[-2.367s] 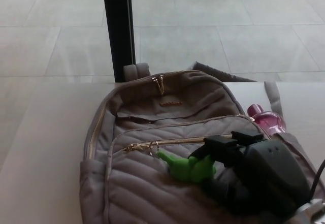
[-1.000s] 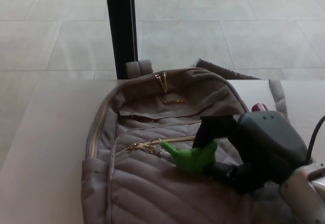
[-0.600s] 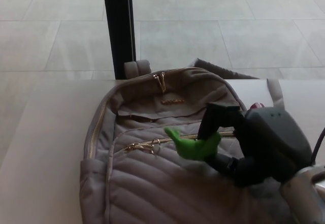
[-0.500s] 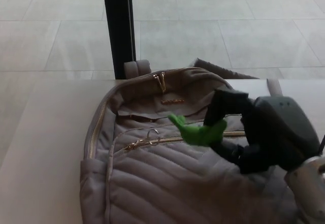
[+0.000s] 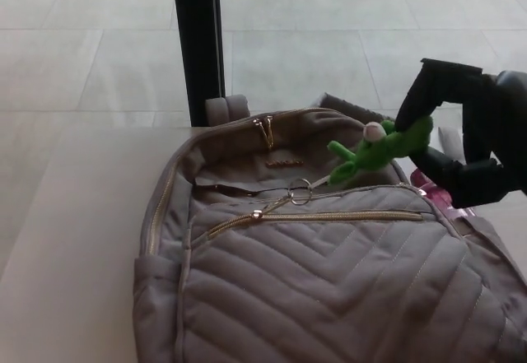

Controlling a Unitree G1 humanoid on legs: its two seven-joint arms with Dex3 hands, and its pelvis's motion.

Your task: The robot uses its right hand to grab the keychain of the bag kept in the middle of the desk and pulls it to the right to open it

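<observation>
keychain (image 5: 375, 151) lifted up-right since earlier | green frog, gold ring | right hand (image 5: 469, 137) gripping

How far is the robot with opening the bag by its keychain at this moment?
Done: the right hand is shut on the green keychain, lifted above the bag. In hand: the ring links it to the zipper pull. Left: most of the front zipper, just begun to open, its pull a short way right of the left end.

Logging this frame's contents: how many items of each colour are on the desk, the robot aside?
Grey: 1, the backpack
Green: 1, the frog keychain, held by the right hand
Pink: 1, the bottle tucked beside the backpack
Total: 3
</observation>
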